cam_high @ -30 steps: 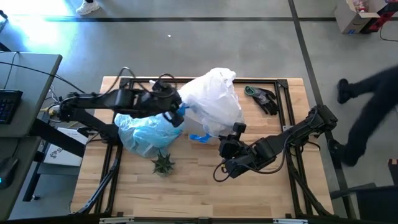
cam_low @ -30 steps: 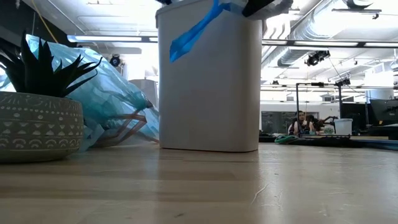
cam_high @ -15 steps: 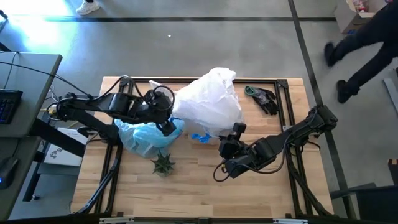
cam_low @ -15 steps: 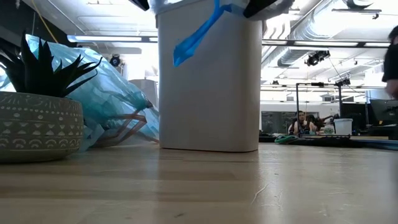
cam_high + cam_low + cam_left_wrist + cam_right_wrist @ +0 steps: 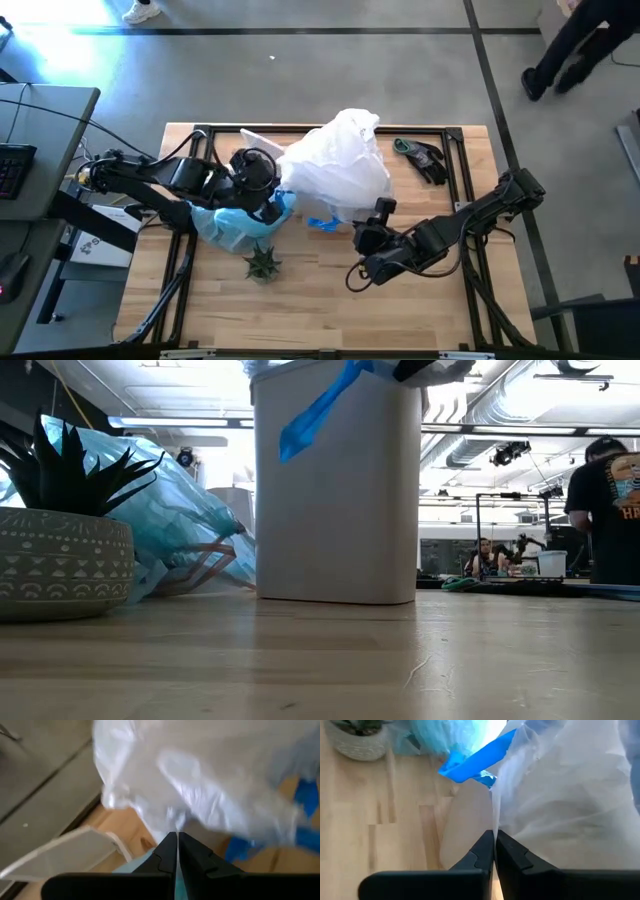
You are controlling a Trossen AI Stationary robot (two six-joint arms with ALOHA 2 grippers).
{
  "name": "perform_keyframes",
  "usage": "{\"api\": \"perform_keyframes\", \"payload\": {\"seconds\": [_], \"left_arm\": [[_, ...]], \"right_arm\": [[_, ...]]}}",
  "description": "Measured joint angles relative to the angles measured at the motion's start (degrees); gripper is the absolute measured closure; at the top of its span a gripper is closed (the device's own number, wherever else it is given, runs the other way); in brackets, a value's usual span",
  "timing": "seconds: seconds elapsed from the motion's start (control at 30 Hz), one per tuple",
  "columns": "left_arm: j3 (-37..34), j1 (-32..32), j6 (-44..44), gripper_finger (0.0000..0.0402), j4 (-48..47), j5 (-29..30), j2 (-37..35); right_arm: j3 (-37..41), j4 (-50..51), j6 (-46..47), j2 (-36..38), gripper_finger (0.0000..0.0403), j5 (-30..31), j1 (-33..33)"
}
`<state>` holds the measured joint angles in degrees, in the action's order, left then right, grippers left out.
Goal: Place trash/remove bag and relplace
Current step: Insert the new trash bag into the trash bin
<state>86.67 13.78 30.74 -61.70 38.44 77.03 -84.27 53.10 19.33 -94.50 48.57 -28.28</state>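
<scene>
On the wooden bench (image 5: 300, 290) stands the white bin (image 5: 336, 490), and a loose white translucent bag (image 5: 338, 165) billows over its top, with a bright blue tie strip (image 5: 320, 408) hanging down the bin's front wall; beside the bin, on the left arm's side, a filled light-blue bag (image 5: 232, 217) lies slumped on the bench, brown paper showing through it in the low view; a small potted plant (image 5: 262, 264) sits just in front of that blue bag; the left claw (image 5: 272, 208) is over the blue bag, next to the white bag's edge, its fingers (image 5: 167, 854) clenched and empty; the right claw (image 5: 366, 232) is at the bin's near side, fingers (image 5: 485, 851) pressed shut on a fold of the white bag; a black glove (image 5: 424, 158) lies near the bench's far right corner; a person (image 5: 606, 510) stands in the room behind.
</scene>
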Motion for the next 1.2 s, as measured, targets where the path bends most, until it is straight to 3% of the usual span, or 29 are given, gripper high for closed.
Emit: {"api": "perform_keyframes", "payload": {"seconds": [0.27,0.57,0.83,1.03,1.2], "left_arm": [[0.0,0.3,-2.8,0.0380,5.9,2.0,0.0],[0.0,0.3,-1.9,0.0282,8.3,-2.1,0.0],[0.0,1.1,0.2,0.0210,4.1,-4.6,0.0],[0.0,2.7,0.5,0.0193,3.0,-4.8,0.0],[0.0,2.9,-5.0,0.0192,9.6,0.7,0.0]], "right_arm": [[0.0,-2.4,-0.8,0.5,0.0403,-5.4,-0.2],[0.0,-2.4,-0.4,0.5,0.0403,-5.6,-0.2],[0.0,-2.5,-1.1,0.5,0.0403,-5.6,-0.2],[0.0,-3.4,-1.8,0.5,0.0403,-5.6,-0.1],[0.0,-5.3,-3.7,0.5,0.0403,-6.4,0.3]]}}
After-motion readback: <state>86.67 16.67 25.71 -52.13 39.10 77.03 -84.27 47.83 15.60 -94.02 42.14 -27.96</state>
